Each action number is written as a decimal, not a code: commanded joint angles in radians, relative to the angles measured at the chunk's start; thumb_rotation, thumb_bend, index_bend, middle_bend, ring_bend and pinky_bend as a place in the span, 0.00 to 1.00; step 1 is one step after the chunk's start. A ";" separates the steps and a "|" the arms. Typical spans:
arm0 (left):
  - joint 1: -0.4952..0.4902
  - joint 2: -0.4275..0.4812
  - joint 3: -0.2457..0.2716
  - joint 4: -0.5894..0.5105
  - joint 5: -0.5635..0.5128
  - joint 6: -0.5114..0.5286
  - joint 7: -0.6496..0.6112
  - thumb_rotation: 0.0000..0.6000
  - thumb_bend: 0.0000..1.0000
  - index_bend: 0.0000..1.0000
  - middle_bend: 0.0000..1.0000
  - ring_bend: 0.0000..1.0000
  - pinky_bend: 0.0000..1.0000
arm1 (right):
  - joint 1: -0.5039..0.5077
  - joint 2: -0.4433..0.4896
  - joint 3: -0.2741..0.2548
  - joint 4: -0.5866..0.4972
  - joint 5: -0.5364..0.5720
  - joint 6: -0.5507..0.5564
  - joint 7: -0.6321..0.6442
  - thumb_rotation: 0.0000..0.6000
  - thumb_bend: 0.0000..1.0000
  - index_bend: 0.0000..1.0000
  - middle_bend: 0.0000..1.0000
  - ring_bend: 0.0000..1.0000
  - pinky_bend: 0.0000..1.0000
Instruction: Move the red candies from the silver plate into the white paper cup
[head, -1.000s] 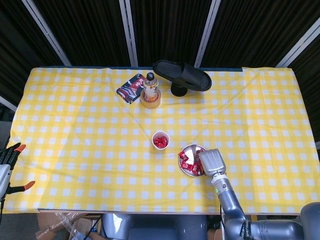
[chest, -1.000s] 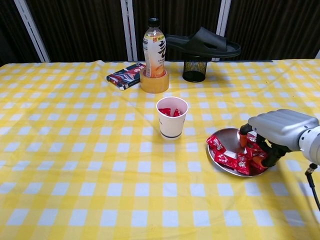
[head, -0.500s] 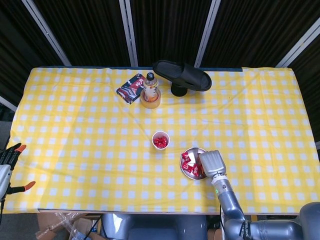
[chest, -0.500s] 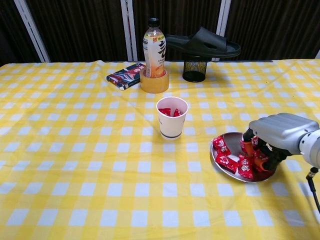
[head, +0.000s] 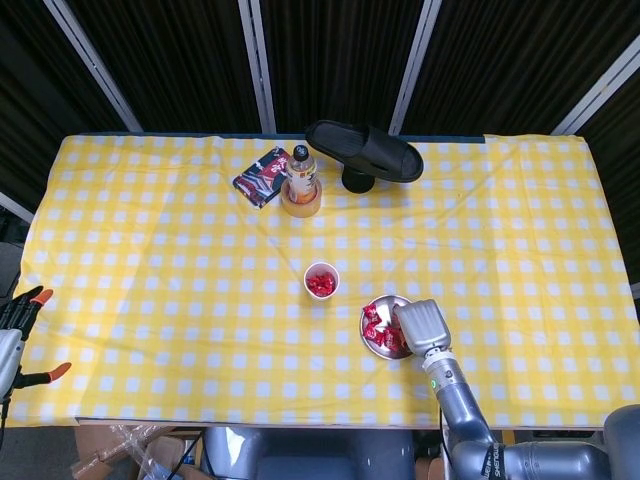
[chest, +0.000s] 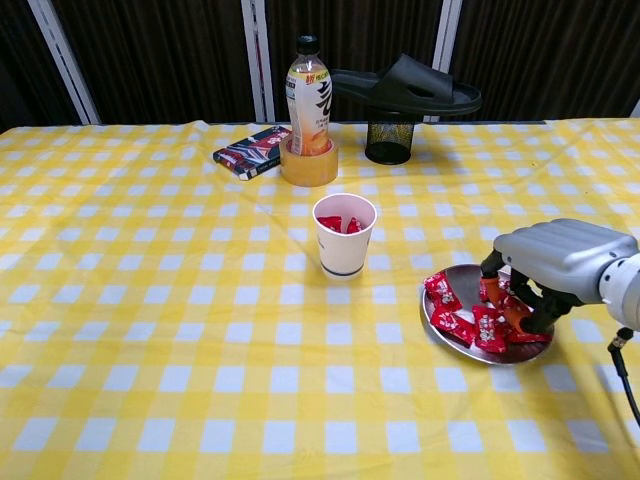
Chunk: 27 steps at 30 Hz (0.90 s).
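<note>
The silver plate (chest: 441, 327) lies right of centre with several red candies (chest: 456, 318) on it; the plate (head: 373, 344) also shows in the head view. My right hand (chest: 558, 258) hovers over the plate's right side, its fingers (chest: 491, 266) curled down into the pile and closed around a red candy (chest: 496, 293). That right hand (head: 422, 325) covers the plate's right half from above. The white paper cup (chest: 345, 236) stands upright to the plate's left with red candies inside; the cup (head: 321, 280) shows red from above. My left hand (head: 16, 331) hangs off the table's near left edge, fingers apart, holding nothing.
At the back stand a drink bottle (chest: 308, 88) inside a tape roll (chest: 308, 165), a dark packet (chest: 252, 151), and a black mesh holder (chest: 390, 140) with a black slipper (chest: 408, 88) on top. The yellow checked cloth (chest: 160, 330) covers the table.
The plate slid a little toward me under the right hand. The hand's fingers stayed in the candies and it now sits slightly higher. The left hand barely moved.
</note>
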 joint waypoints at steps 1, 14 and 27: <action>0.000 0.000 0.000 0.000 0.000 0.000 -0.001 1.00 0.03 0.00 0.00 0.00 0.00 | 0.003 0.019 0.006 -0.037 -0.029 0.018 -0.004 1.00 0.53 0.55 0.82 0.93 0.98; -0.001 0.001 0.001 0.002 0.005 -0.001 -0.005 1.00 0.03 0.00 0.00 0.00 0.00 | 0.022 0.093 0.050 -0.180 -0.086 0.075 -0.037 1.00 0.53 0.55 0.82 0.93 0.98; -0.008 0.009 0.001 -0.004 -0.011 -0.023 -0.013 1.00 0.03 0.00 0.00 0.00 0.00 | 0.132 0.079 0.169 -0.219 -0.068 0.048 -0.085 1.00 0.53 0.55 0.82 0.93 0.98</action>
